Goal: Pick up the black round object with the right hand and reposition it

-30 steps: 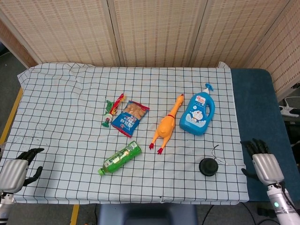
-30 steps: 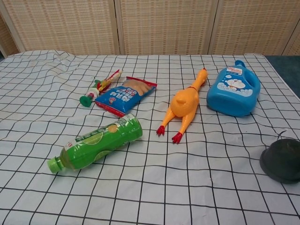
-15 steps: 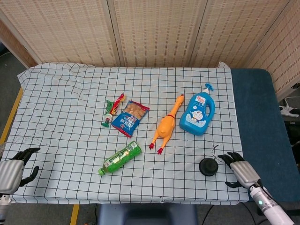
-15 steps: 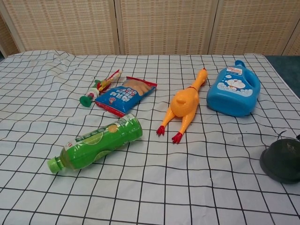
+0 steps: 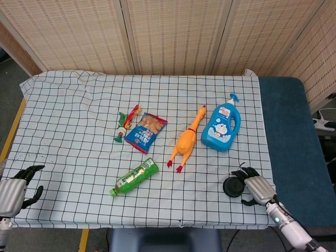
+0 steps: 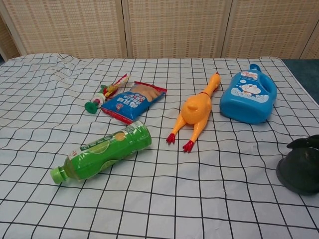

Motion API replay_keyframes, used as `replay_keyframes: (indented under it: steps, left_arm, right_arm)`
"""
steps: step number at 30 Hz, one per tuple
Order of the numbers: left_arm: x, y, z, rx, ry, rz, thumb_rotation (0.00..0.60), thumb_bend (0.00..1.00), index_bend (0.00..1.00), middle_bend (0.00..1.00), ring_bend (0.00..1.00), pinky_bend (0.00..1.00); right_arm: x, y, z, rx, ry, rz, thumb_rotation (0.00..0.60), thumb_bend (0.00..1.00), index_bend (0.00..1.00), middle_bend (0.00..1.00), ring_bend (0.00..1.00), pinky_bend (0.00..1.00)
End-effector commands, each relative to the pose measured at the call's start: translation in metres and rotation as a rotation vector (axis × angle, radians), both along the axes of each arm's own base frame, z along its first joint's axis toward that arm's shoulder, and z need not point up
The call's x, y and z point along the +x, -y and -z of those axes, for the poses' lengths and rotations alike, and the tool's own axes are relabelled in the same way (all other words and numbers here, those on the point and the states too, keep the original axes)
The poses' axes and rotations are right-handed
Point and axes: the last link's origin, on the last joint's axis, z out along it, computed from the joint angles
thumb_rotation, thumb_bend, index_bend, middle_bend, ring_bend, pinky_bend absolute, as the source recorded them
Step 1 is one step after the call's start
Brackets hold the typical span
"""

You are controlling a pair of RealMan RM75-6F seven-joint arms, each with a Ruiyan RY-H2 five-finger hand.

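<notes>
The black round object [image 5: 232, 187] lies on the checked cloth near the front right corner; in the chest view the black round object [image 6: 299, 172] sits at the right edge. My right hand [image 5: 255, 187] is right beside it on its right, fingers spread and reaching over its rim, holding nothing. In the chest view only dark fingertips [image 6: 304, 143] of that hand show above the object. My left hand [image 5: 14, 187] hovers at the table's front left corner, fingers apart and empty.
A blue detergent bottle [image 5: 221, 127] lies just behind the black object. A yellow rubber chicken [image 5: 186, 141], a green drink bottle [image 5: 134, 177], a blue snack bag [image 5: 146, 132] and a small red-green toy [image 5: 126, 123] lie across the middle of the cloth [image 5: 79, 115].
My right hand has moved left from the blue surface beside the table up to the black round object, its fingers now over the rim. The left hand has barely shifted.
</notes>
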Motion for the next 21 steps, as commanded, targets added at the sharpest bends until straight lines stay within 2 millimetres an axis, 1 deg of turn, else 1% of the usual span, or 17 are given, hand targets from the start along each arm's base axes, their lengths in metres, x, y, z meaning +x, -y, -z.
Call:
replay_keyframes:
  steps: [1,6,10,21]
  left_arm:
    - [0.000,0.000,0.000,0.001,-0.001,0.000,0.600,0.43,0.22,0.26,0.32,0.63]
    - [0.000,0.000,-0.001,0.001,0.000,0.005,0.600,0.43,0.22,0.26,0.32,0.63]
    - [0.000,0.000,-0.001,0.001,0.004,0.003,0.600,0.43,0.22,0.26,0.32,0.63]
    - [0.000,0.000,-0.001,0.002,0.001,0.006,0.600,0.43,0.22,0.26,0.32,0.63]
  right_arm:
    - [0.002,0.005,0.005,0.008,0.002,0.003,0.600,0.10,0.10,0.10,0.00,0.02]
    - [0.006,0.010,0.011,0.008,0.014,-0.006,0.600,0.10,0.10,0.10,0.00,0.02]
    - [0.009,0.012,0.013,-0.010,0.029,-0.009,0.600,0.10,0.14,0.10,0.00,0.02]
    - [0.015,0.010,0.009,-0.036,0.043,-0.035,0.600,0.10,0.17,0.10,0.00,0.02]
